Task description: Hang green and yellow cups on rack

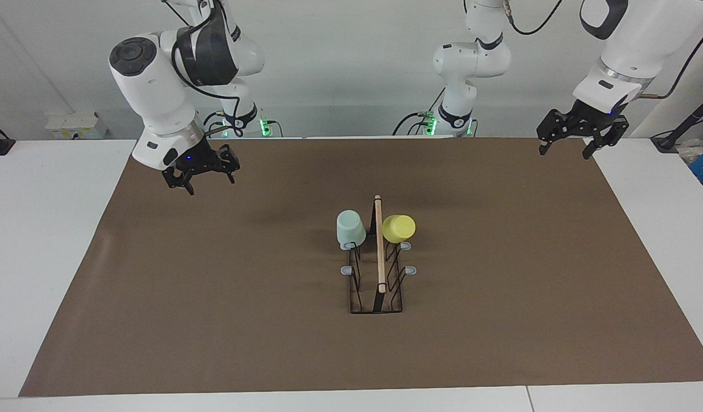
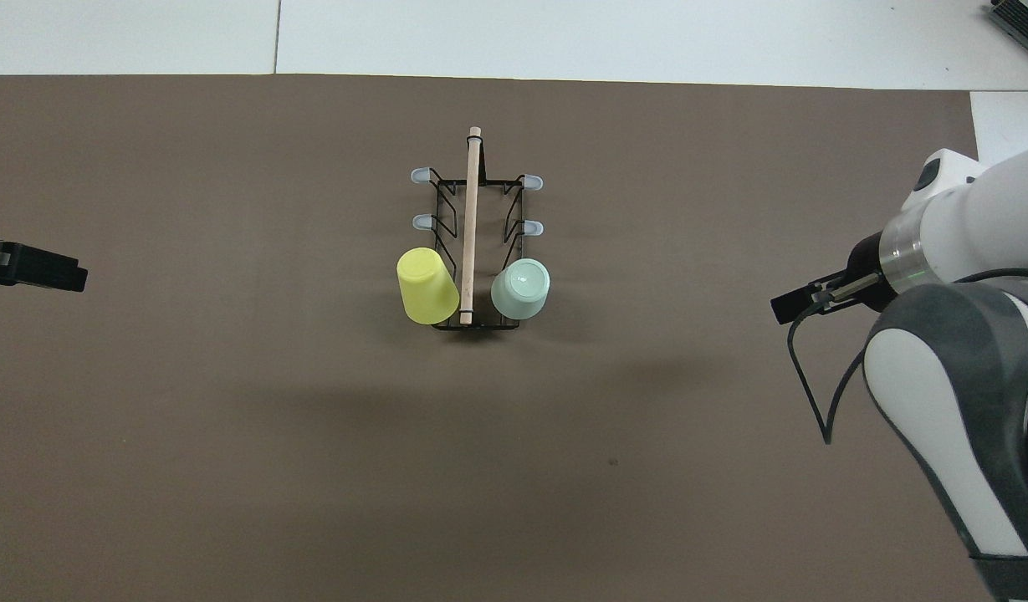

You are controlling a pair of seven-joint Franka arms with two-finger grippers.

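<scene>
The black wire rack [image 1: 378,286] with its wooden top bar [image 2: 471,217] stands mid-table. The mint green cup [image 1: 350,228] hangs mouth-down on a peg at the rack's end nearer the robots, on the right arm's side; it also shows in the overhead view [image 2: 520,288]. The yellow cup [image 1: 398,228] hangs tilted on the peg across the bar, on the left arm's side, also seen from overhead [image 2: 426,286]. My right gripper [image 1: 210,184] is open and empty over the mat toward the right arm's end. My left gripper [image 1: 563,153] is open and empty over the mat at the left arm's end.
A brown mat [image 1: 214,297] covers most of the white table [image 1: 42,229]. Several grey-tipped pegs [image 1: 410,270] on the rack carry nothing. A cable [image 2: 810,393] hangs from the right arm's wrist.
</scene>
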